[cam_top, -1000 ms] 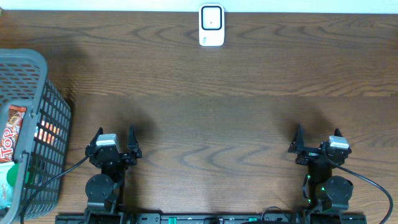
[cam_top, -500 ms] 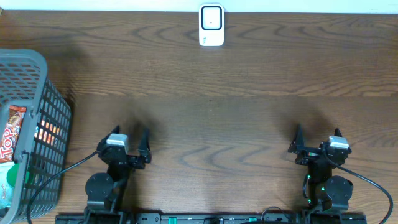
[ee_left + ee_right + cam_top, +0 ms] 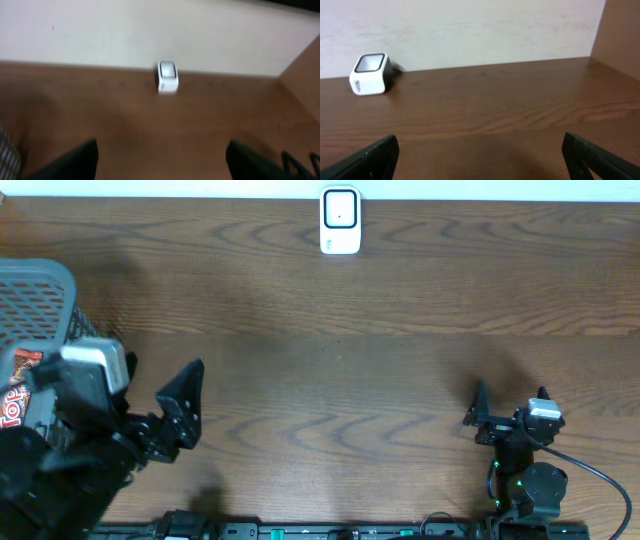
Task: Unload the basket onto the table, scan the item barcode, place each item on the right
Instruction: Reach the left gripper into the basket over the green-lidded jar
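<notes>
A second ago both arms sat low at the near edge of the desk [image 3: 400,360]. Now the left arm [image 3: 70,450] has lifted high and swung out toward the basket [image 3: 40,280] at the far left, so that it looms large in the overhead view. Its jaws are spread wide and hold nothing. The right arm [image 3: 530,480] has not stirred, and its jaws too stand wide and empty.

This looks like the start of a reach for the goods; no scanning has begun. The item most likely wanted is a red snack packet [image 3: 14,395], which lies inside the basket, well apart from the white scanner [image 3: 340,220] at the far middle of the desk.

Much is hidden. The raised arm covers most of the basket and its contents, so only a strip of the packet shows at the frame's edge, and no barcode can be made out. The left wrist view is smeared with motion — the scanner [image 3: 167,77] is a soft white block there, and the basket barely enters at the corner.
</notes>
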